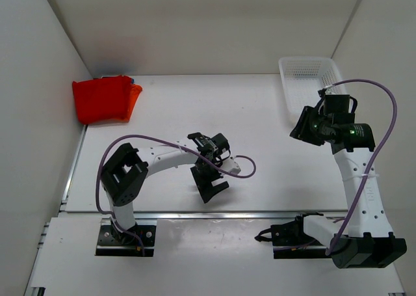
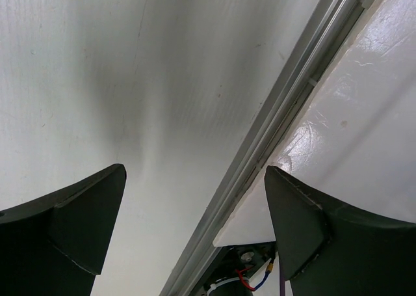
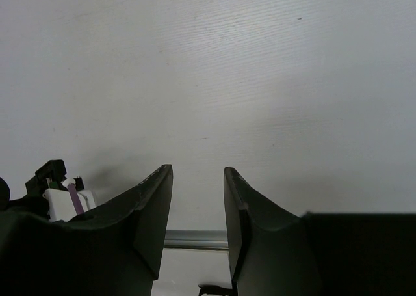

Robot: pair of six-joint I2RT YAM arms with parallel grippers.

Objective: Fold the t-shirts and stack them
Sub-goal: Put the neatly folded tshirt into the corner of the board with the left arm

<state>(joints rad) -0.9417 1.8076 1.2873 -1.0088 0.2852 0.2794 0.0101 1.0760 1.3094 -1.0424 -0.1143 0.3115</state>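
Observation:
A folded pile of t-shirts (image 1: 103, 99) lies at the far left of the table, against the left wall. Its top shirt is orange-red, and a sliver of blue cloth (image 1: 133, 81) peeks out at the pile's far right corner. My left gripper (image 1: 209, 182) (image 2: 195, 171) hangs wide open over the table's near edge, well to the right of the pile, holding nothing. Over the right side of the table, my right gripper (image 1: 301, 128) (image 3: 198, 169) stands partly open with only bare table between its fingers. Neither wrist view shows any cloth.
A white lattice basket (image 1: 311, 75) stands at the far right corner, just behind my right gripper. White walls close in the table on the left, back and right. A metal rail (image 2: 273, 146) runs along the table's near edge under my left gripper.

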